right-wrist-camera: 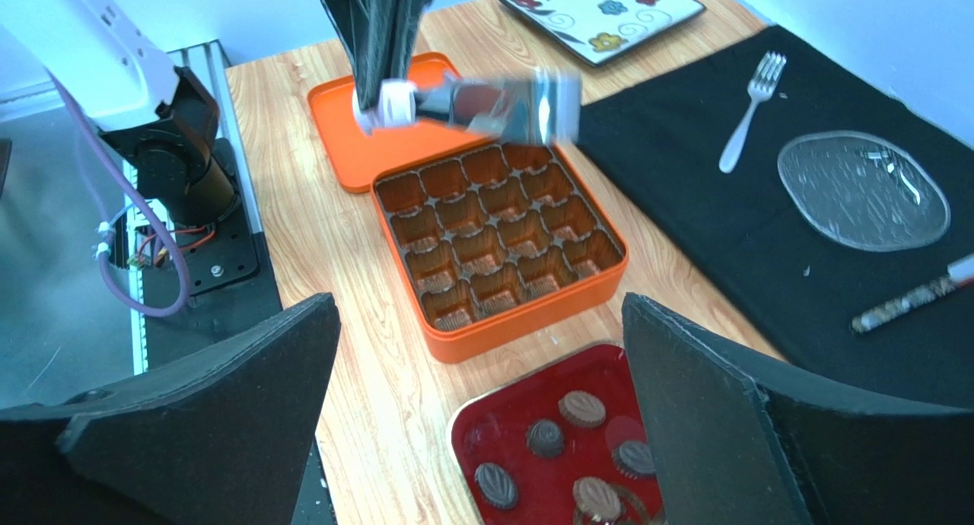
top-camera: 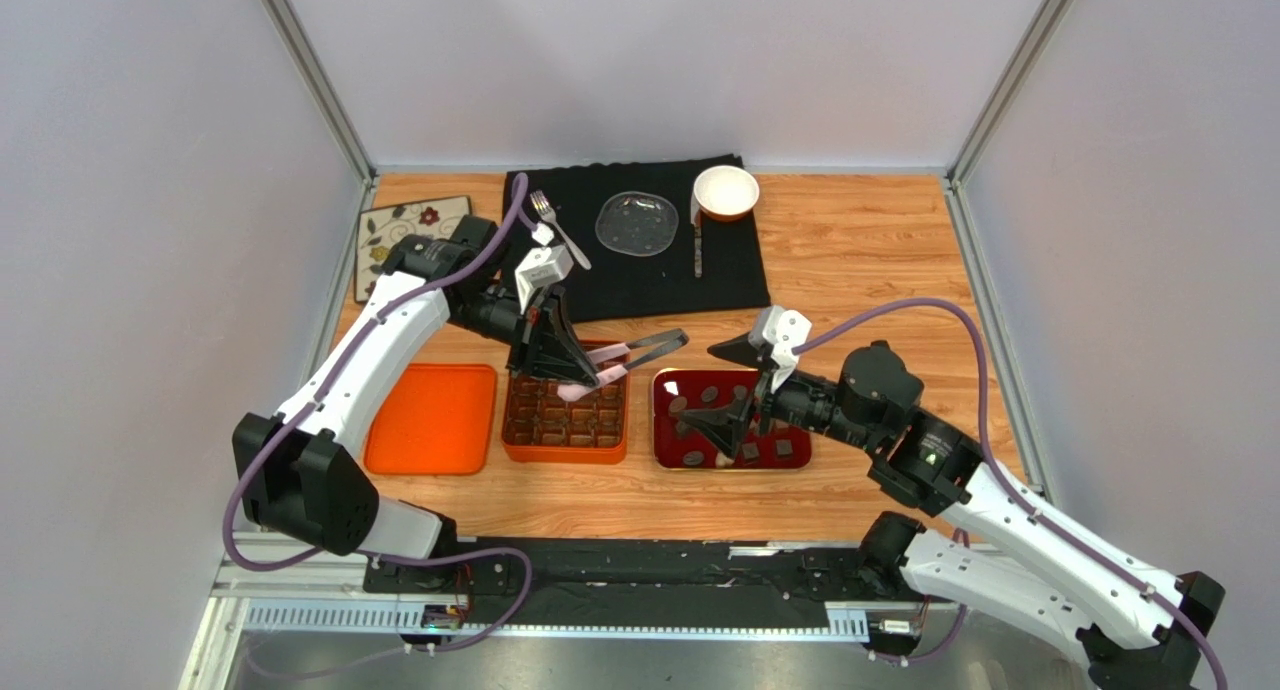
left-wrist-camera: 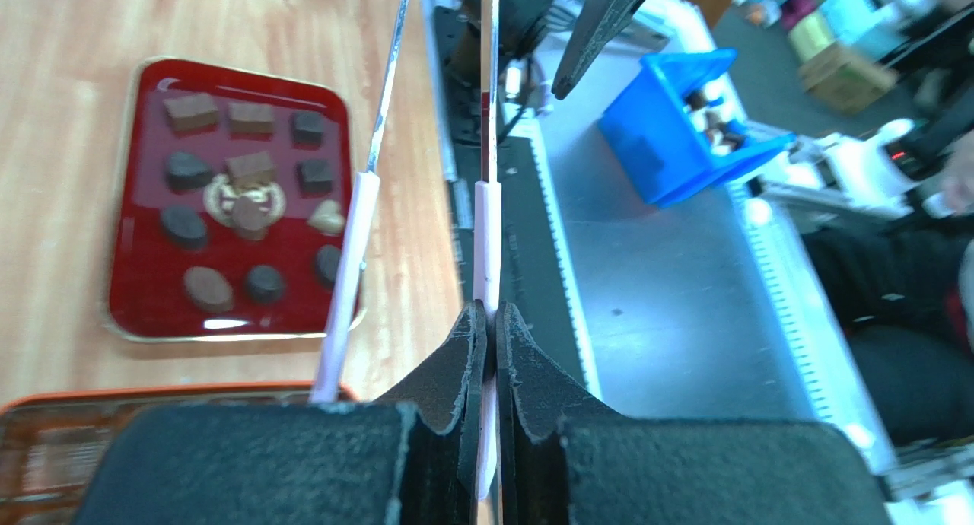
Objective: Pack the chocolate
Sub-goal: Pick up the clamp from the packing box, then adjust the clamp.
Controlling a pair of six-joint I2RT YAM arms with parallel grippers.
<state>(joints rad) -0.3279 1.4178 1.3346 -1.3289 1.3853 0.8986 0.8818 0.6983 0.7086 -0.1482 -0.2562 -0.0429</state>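
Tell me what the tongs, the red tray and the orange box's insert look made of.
Tongs: shiny bare-metal arms with pale pink sleeves, probably silicone or plastic. Red tray: glossy and reflective, with a thin gold-coloured rim; lacquered metal or hard plastic, can't tell which. Orange box: smooth matte walls, likely painted tin or plastic. Its insert looks like thin moulded brown plastic with a slight sheen.

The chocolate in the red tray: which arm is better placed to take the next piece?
Right, probably. The right jaws hang wide open over the chocolate in the red tray. The left jaws are shut on tongs above the box.
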